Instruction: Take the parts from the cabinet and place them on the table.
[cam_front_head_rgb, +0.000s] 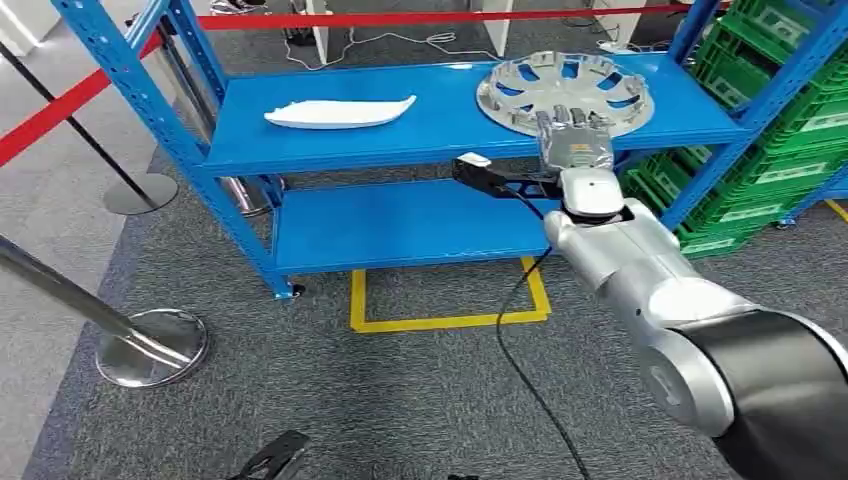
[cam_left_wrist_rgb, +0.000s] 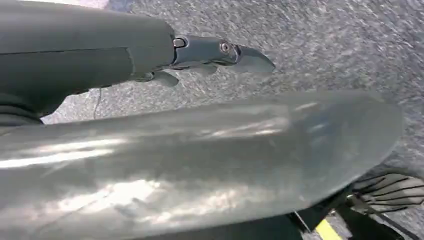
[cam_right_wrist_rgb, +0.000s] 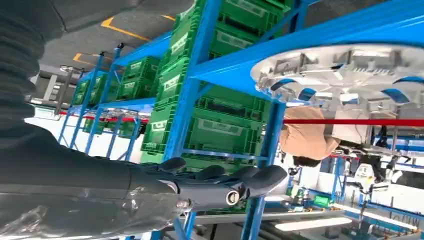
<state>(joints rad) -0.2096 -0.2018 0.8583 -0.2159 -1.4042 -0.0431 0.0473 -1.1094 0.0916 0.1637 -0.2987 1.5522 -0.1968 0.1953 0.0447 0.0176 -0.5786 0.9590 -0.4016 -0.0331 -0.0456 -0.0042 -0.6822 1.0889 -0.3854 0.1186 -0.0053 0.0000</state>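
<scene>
We are standing on grey carpet facing the blue cabinet (cam_front_head_rgb: 440, 130), and nearest to us our left hand (cam_left_wrist_rgb: 210, 55) is hanging low over the floor, its dark fingers lying fairly straight with nothing in them; a smooth grey surface, likely part of our own body, is lying just beside it. A black cable (cam_front_head_rgb: 520, 330) is trailing across the carpet in front of us, past a yellow floor marking (cam_front_head_rgb: 450, 320), and we judge it could be a snag for our feet.

Further out, our right hand (cam_front_head_rgb: 572, 135) is reaching forward at the front edge of the upper shelf, fingers extended and apart, holding nothing. It is sitting at the near rim of the silver wheel cover (cam_front_head_rgb: 565, 92), which is lying flat at the right end of that shelf; whether the fingers are touching the rim we cannot tell. We are probably lining up for a grasp at the rim, since a flat disc offers little else to hold.

To the left on the same shelf, well apart, a white elongated part (cam_front_head_rgb: 340, 113) is resting. Green crates (cam_front_head_rgb: 790, 120) are stacked beyond the right upright, close enough to crowd the arm. Chrome stanchions (cam_front_head_rgb: 150, 345) with red tape are fencing the left side.
</scene>
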